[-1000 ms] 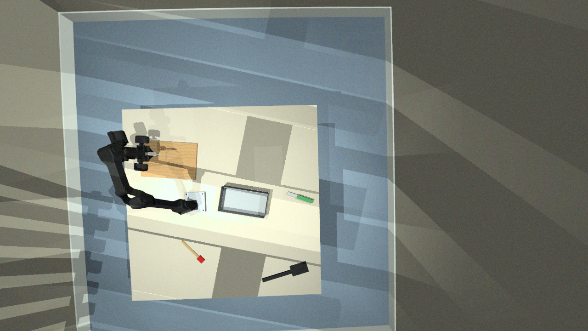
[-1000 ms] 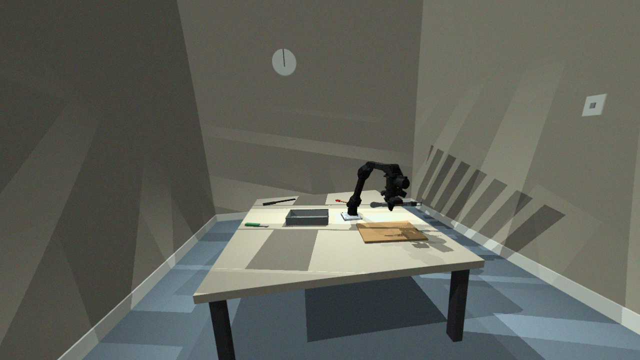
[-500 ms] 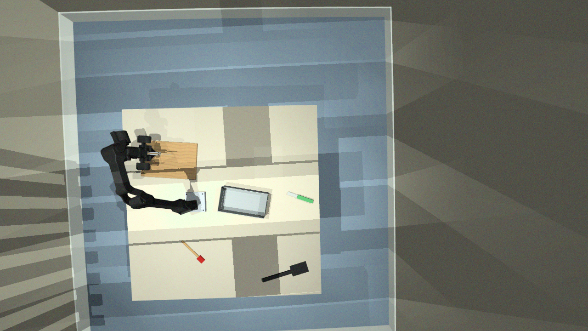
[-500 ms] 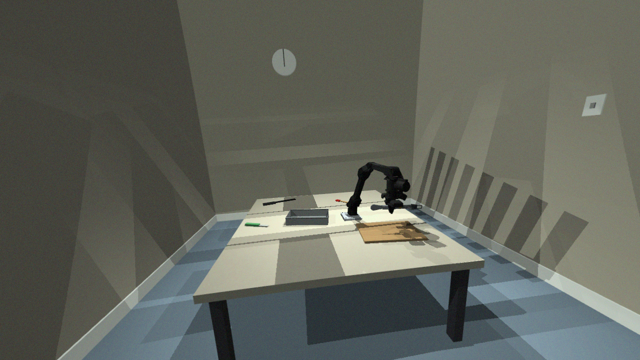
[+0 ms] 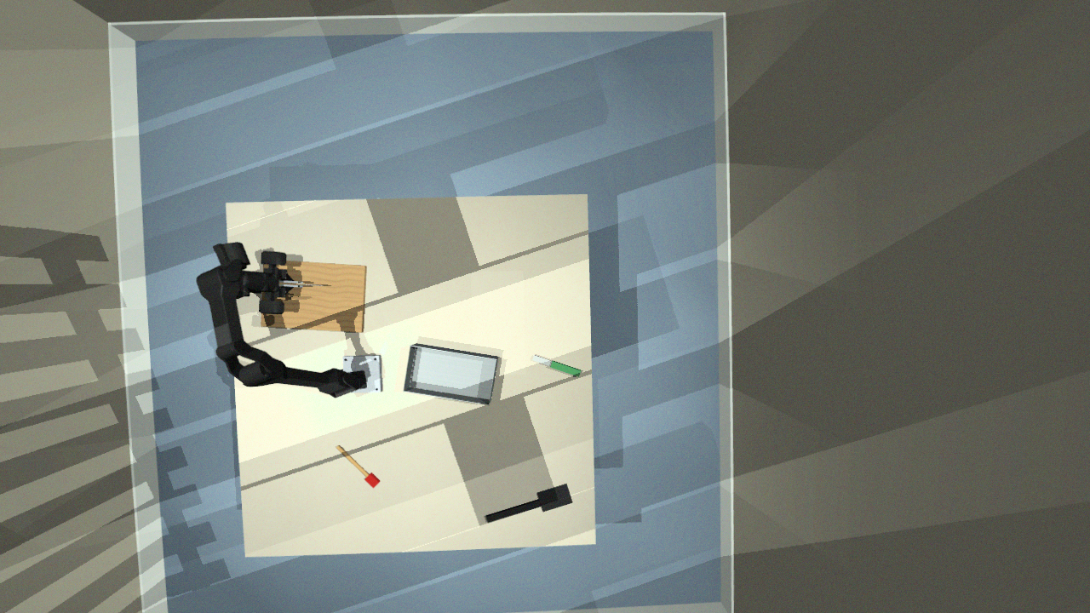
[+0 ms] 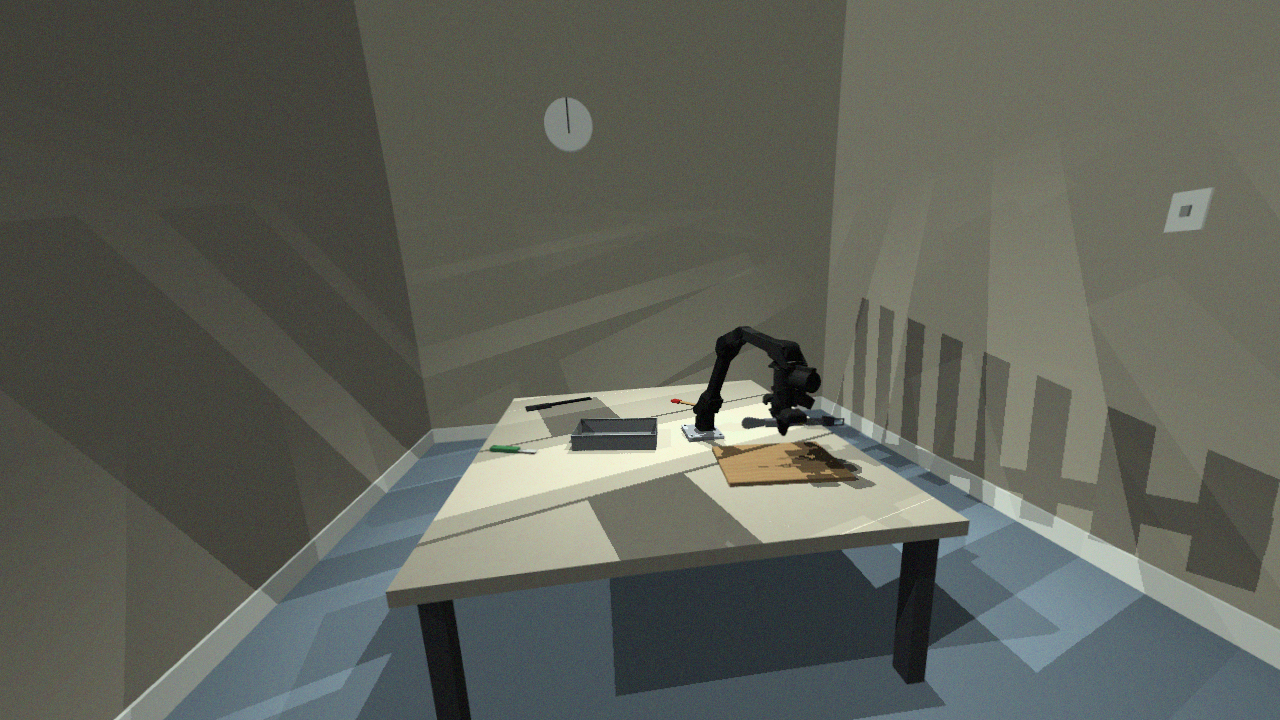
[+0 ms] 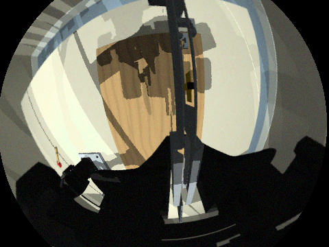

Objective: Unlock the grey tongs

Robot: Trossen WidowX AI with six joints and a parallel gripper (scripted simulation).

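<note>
The grey tongs (image 5: 314,284) (image 6: 756,422) (image 7: 180,103) are held about level above the wooden board (image 5: 350,305) (image 6: 751,465) (image 7: 137,120). My gripper (image 5: 282,283) (image 6: 785,428) (image 7: 176,138) points down and is shut on the tongs near their middle. In the exterior view the tips are at the left and the hinge end at the right. In the wrist view the two arms lie close together, with a yellow part between them. I cannot tell whether the lock is engaged. The roasting tin (image 5: 453,373) (image 6: 614,441) has nothing across it.
The robot's white base plate (image 5: 373,364) is between board and tin. A green-handled tool (image 5: 565,368) (image 6: 504,448) lies beyond the tin. A red-headed stick (image 5: 371,479) and a black spatula-like tool (image 5: 553,496) lie on the table's other side.
</note>
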